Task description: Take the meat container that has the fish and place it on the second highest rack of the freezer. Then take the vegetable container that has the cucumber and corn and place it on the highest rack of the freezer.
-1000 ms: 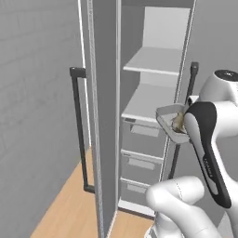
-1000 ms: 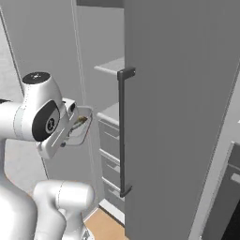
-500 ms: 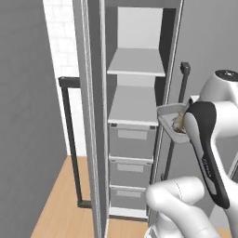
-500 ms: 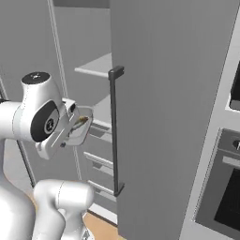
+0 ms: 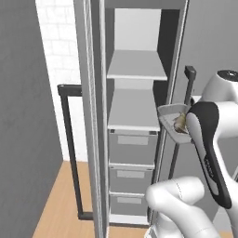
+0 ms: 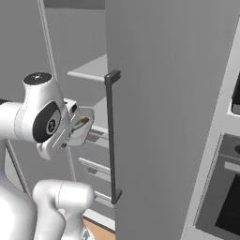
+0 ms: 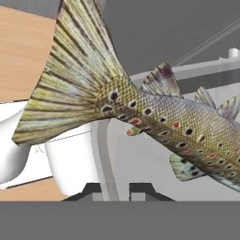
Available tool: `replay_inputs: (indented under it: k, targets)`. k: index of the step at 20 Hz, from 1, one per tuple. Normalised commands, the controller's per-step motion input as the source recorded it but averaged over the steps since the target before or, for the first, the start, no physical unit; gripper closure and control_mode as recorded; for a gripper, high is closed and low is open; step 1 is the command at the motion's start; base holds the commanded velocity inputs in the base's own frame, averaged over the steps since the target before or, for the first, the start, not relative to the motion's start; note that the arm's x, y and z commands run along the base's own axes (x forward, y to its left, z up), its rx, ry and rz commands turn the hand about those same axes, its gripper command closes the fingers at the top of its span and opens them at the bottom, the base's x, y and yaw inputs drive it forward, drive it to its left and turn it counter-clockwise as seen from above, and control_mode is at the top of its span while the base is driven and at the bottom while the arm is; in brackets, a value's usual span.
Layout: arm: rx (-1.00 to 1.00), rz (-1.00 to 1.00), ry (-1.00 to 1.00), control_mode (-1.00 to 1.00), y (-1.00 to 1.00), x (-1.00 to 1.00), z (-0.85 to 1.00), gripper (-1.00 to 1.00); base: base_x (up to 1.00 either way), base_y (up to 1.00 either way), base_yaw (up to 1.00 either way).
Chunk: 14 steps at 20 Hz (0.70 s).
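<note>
Judging by how things lie, the first half is underway and unfinished — the freezer (image 5: 135,116) stands open at left with both upper racks (image 5: 135,65) bare, and the vegetable container is untouched as far as I can tell. Right of the shelves, the meat container (image 5: 174,124) is carried in the air, the gripper (image 7: 117,190) pinched tight on its rim. It is a shallow pale tray — a spotted, olive-brown fish (image 7: 154,115) with a fanned tail lies inside.

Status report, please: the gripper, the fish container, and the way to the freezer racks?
Gripper shut on fish container. Container held beside open freezer, not yet on a rack.
</note>
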Motion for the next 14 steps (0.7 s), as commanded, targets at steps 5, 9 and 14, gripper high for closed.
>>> replay_inputs:
  k: [5, 9, 14]
  targets:
    - [0.0, 0.0, 0.0, 1.0, 0.0, 0.0, 0.0, 1.0, 0.25, 0.38, -0.02]
    - [0.0, 0.0, 0.0, 1.0, 0.0, 0.0, 0.0, 1.0, 0.41, 0.37, 0.0]
    - [0.0, 0.0, 0.0, 1.0, 0.0, 0.0, 0.0, 1.0, 0.42, 0.36, 0.0]
